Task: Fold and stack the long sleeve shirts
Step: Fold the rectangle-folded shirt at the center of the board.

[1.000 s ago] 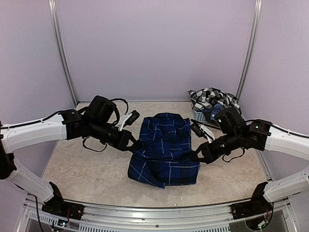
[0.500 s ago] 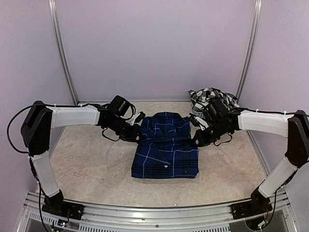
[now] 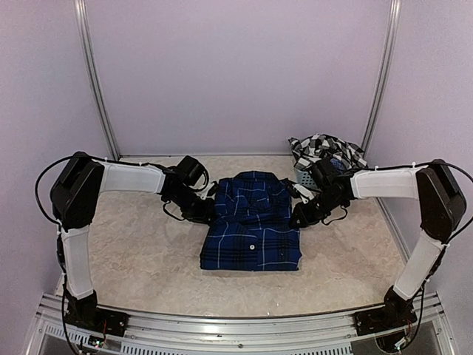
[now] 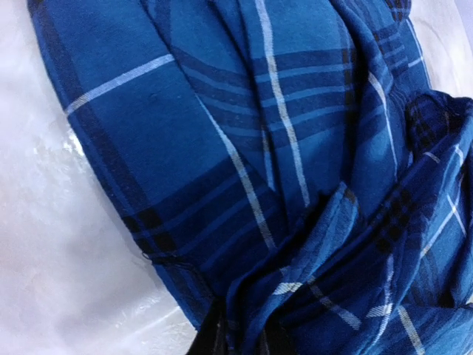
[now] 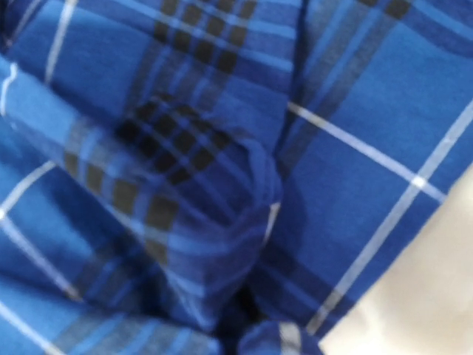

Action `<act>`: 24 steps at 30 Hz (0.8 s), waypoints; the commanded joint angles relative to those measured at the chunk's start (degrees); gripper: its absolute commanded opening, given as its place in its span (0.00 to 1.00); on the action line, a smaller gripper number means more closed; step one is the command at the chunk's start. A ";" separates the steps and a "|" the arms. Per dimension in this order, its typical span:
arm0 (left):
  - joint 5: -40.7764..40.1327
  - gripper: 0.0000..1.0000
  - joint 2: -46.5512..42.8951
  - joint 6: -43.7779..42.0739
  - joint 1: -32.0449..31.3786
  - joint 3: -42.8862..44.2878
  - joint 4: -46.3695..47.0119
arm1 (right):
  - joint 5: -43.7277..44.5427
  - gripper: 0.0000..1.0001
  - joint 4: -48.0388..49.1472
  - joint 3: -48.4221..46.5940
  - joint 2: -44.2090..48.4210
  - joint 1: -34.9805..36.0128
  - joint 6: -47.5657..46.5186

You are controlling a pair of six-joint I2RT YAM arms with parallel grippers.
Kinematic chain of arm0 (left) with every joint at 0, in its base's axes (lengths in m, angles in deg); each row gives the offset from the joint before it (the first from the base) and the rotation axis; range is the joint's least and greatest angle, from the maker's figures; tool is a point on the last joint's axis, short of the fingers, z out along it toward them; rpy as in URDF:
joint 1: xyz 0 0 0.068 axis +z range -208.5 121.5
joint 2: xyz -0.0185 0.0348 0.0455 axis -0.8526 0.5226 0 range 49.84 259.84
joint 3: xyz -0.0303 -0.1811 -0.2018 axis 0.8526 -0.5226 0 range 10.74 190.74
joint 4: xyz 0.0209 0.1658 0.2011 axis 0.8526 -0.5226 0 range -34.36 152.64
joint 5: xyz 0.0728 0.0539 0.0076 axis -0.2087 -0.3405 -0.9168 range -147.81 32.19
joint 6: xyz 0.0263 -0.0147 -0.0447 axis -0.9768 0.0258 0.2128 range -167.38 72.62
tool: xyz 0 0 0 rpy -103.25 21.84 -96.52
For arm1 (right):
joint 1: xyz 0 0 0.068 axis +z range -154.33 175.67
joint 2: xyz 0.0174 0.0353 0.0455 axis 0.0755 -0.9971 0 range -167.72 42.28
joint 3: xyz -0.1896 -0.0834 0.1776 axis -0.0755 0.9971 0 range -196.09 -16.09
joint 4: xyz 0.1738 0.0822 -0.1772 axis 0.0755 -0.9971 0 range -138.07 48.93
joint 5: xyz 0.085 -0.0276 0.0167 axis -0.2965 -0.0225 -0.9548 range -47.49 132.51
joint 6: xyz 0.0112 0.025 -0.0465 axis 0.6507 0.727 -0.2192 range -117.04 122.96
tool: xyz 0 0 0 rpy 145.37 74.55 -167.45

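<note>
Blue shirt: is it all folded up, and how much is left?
The blue shirt lies folded in a rectangle, mostly done. Both arms' jaws are opening at its two sides. The checked shirt sits crumpled on the basket, not yet folded or stacked.

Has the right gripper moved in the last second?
Yes. The right gripper went back from the front rail, toward the back wall.

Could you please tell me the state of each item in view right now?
navy shirt: folded into a rectangle, lying flat, collar at far end.
checked shirt: crumpled, heaped over the basket.
basket: mostly covered.
left gripper: at navy shirt's left edge, grip unclear.
right gripper: at its right edge, grip unclear.
</note>
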 commanded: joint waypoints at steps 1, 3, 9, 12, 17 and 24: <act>-4.95 0.16 -0.13 -0.50 0.55 0.11 0.22 | 1.88 0.18 1.31 -0.49 0.24 -0.65 -0.56; -5.63 0.24 -1.06 -0.39 0.63 0.06 0.61 | 2.62 0.21 1.43 -0.70 1.65 -0.64 -0.65; -9.35 0.37 -3.76 0.24 0.64 0.30 1.07 | 4.10 0.38 1.24 -2.67 3.48 -0.63 -1.62; -12.94 0.42 -7.10 1.35 0.63 -1.27 2.56 | 5.25 0.48 1.21 -3.64 4.31 -0.63 -1.74; -17.11 0.56 -15.54 3.28 0.19 -6.02 7.10 | 4.74 0.65 0.31 -4.52 6.62 -0.58 -1.46; -8.80 0.61 -22.76 5.15 -5.15 -12.10 16.03 | -1.24 0.60 1.41 0.97 11.90 2.72 1.91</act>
